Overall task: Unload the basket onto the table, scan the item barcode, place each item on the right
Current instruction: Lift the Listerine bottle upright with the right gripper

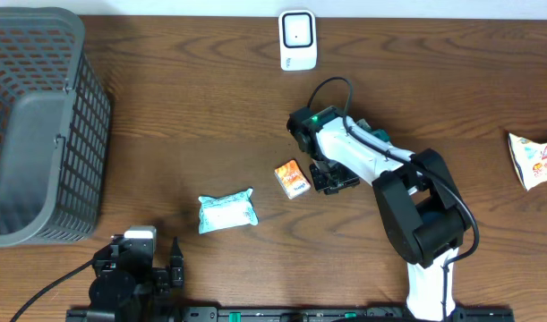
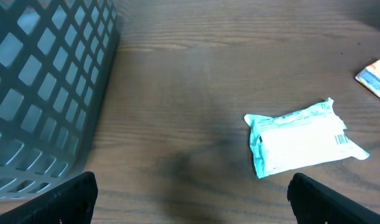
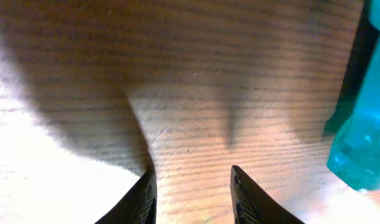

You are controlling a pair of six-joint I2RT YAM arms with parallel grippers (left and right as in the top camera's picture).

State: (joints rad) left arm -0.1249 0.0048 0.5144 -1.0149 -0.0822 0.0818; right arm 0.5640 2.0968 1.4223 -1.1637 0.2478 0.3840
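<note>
Dark brown wooden table (image 1: 166, 107), the right gripper (image 1: 334, 179) down beside a small orange cardboard carton (image 1: 292, 178), nothing gripped.

Nearest the base, the left gripper (image 2: 193, 208) hangs spread wide over bare wood, a teal-and-white plastic packet (image 2: 301, 138) just beyond it. Further in, the right gripper sits low with its black fingers (image 3: 143, 193) partly apart and only wood between them. The carton, likely the item to scan, lies flat just beside it, outside the jaws. Closing there would, I reckon, pinch air or shove the carton skidding over the smooth wood. The white barcode scanner (image 1: 298, 40) stands well apart at the far edge, so a shallow grip could slip on the way, or the barcode arrive facing away.
</note>
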